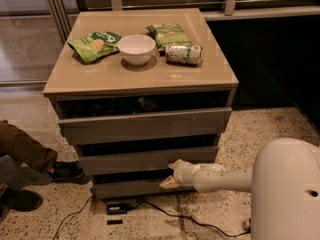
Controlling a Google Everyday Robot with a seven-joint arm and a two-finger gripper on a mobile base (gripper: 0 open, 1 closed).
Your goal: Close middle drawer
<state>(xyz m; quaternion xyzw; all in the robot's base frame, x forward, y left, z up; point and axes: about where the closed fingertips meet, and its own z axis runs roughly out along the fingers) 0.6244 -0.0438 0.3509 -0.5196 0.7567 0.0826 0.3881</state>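
The grey cabinet has three handleless drawer fronts stacked one above the other. The middle drawer [145, 159] is the medium-height grey panel, with a dark gap above it; it stands slightly out from the cabinet body. My gripper [173, 176] is at the end of the white arm [220, 178] that reaches in from the right. It sits low in front of the cabinet, at the lower right edge of the middle drawer front and just above the bottom drawer front [135, 188]. The taller top drawer front [145, 125] also stands out, with a dark opening above it.
On the cabinet top [100, 79] lie two green snack bags [95, 45] [169, 34], a white bowl [136, 49] and a can on its side [184, 54]. A person's legs and shoes [30, 169] are at the left. A black cable [150, 206] runs along the floor.
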